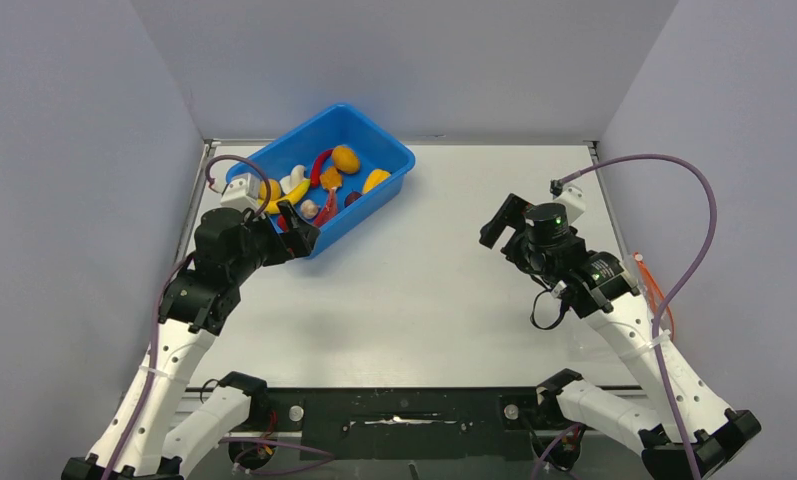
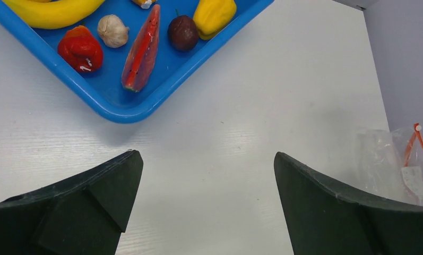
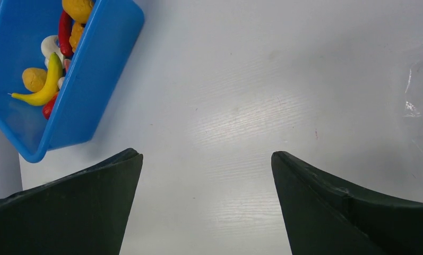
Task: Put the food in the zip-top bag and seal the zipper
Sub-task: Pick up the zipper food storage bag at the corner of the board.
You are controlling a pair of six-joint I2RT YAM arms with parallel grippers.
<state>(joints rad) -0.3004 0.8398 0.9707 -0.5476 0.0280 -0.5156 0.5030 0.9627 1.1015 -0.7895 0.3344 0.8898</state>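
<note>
The food lies in a blue tub (image 1: 389,165) at the back left: a yellow banana (image 2: 50,13), a red chili (image 2: 80,49), a white garlic (image 2: 112,30), a pink-red slice (image 2: 143,48), a dark plum (image 2: 182,33) and a yellow lump (image 2: 213,15). The clear zip-top bag (image 2: 387,159) lies flat at the table's right edge, its red-orange zipper (image 2: 422,154) showing; in the top view (image 1: 654,288) my right arm mostly hides it. My left gripper (image 1: 294,225) is open and empty above the tub's near corner. My right gripper (image 1: 502,222) is open and empty over mid-right table.
The tub also shows in the right wrist view (image 3: 92,69), far left of the open gripper (image 3: 205,156). Grey walls close the table on the left, back and right. Purple cables loop off both wrists. The left wrist view shows bare table between its fingers (image 2: 113,191).
</note>
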